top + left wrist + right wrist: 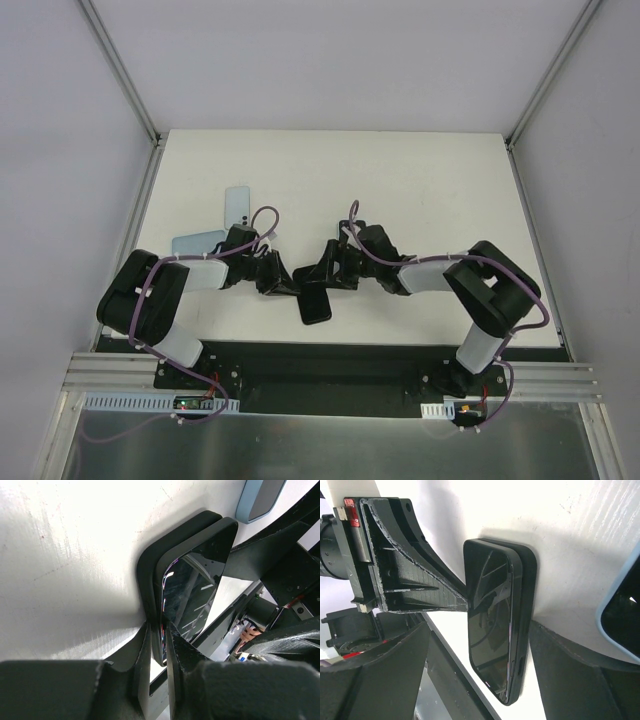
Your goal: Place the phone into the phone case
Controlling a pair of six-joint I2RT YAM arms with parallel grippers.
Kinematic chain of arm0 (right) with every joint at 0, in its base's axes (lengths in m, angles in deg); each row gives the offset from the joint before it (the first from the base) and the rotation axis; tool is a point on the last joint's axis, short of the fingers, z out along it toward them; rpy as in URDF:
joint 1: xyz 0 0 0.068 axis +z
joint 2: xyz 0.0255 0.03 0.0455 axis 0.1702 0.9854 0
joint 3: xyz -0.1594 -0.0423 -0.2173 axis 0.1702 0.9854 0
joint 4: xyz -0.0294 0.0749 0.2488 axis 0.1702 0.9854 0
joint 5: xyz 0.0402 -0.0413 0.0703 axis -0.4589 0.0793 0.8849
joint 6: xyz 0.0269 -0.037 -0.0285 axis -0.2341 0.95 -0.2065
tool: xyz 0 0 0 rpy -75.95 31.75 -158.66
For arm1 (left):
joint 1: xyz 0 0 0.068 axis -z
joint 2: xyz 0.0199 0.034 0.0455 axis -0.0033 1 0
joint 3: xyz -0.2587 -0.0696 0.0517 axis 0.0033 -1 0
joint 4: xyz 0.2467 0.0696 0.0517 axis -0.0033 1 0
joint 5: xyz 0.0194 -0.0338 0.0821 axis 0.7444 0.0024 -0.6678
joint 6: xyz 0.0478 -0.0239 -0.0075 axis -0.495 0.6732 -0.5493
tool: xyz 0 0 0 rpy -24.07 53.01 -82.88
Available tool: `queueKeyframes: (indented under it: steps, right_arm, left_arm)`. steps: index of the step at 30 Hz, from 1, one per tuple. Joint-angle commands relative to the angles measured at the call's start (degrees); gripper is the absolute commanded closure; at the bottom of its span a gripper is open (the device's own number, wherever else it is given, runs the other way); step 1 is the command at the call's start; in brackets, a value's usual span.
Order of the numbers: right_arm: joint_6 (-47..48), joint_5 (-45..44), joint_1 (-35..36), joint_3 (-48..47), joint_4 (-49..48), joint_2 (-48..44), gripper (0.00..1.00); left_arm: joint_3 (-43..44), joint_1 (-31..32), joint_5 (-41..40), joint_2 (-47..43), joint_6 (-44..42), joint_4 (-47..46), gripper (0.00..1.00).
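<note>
My left gripper, its arm folded low and reaching inward, pinches the glossy black rectangular phone and matte black phone case together between its fingers. My right gripper straddles both, fingers spread.

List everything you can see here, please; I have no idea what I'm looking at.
black phone: one, glossy black, near the middle of the table, lying on its case, not clearly pressed in
black case: one, black, under the phone
light blue phones or cases: two, light blue, on the table's left side beyond the left arm, second at; cannot tell which they are
table: one, white
purple cables: one along each arm
arms: two, black and white, bases at the near edge
left gripper: one, black, shut on the edge of phone and case
right gripper: one, black, open, a finger on either side of the phone
</note>
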State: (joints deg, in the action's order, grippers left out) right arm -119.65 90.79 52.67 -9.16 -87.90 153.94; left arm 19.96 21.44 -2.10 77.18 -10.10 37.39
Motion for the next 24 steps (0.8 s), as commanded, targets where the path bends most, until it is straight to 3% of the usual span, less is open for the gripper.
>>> queueKeyframes:
  steps: [1,10,24]
  right_arm:
    - [-4.6,10.3,2.0,-0.1,-12.8,0.2,0.21]
    - [-7.3,12.8,1.8,1.9,-18.6,0.7,0.30]
    - [-14.6,15.8,1.4,5.0,-33.3,3.8,0.32]
  left_arm:
    - [-0.5,1.3,4.3,0.6,0.7,-2.7,0.89]
    - [-0.1,1.2,4.2,0.5,0.5,-2.1,0.89]
    - [-0.3,1.0,4.2,-0.4,0.3,-1.3,0.89]
